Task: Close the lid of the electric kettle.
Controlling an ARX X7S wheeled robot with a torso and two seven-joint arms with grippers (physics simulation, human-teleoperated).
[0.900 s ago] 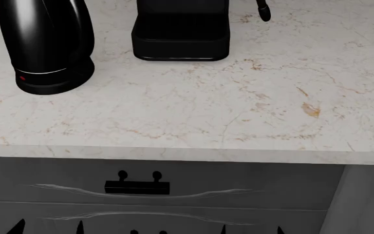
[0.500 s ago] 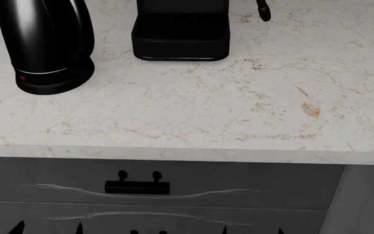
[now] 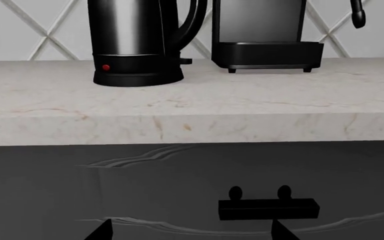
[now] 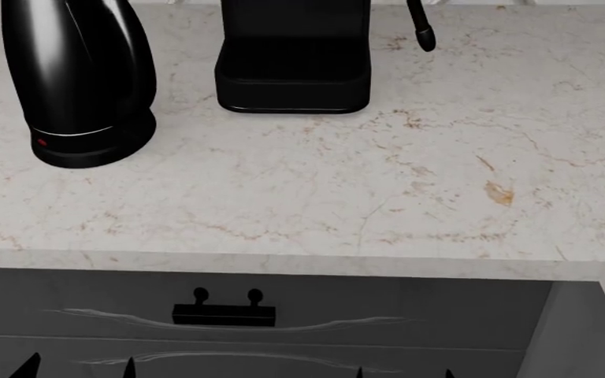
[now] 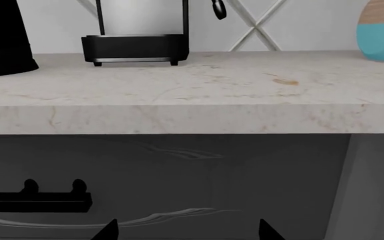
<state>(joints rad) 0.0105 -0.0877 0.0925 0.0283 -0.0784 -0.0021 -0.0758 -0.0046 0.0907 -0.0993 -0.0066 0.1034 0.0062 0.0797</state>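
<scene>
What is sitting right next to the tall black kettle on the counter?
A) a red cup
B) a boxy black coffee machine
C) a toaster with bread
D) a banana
B, because the head view shows the electric kettle standing on the marble counter with a boxy black coffee machine just beside it, the two standing close but not touching.

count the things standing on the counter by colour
black: 2, the electric kettle and the coffee machine
blue and tan: 1, a rounded object at the edge of the right wrist view, cut off so I cannot tell what it is
total: 3
</scene>
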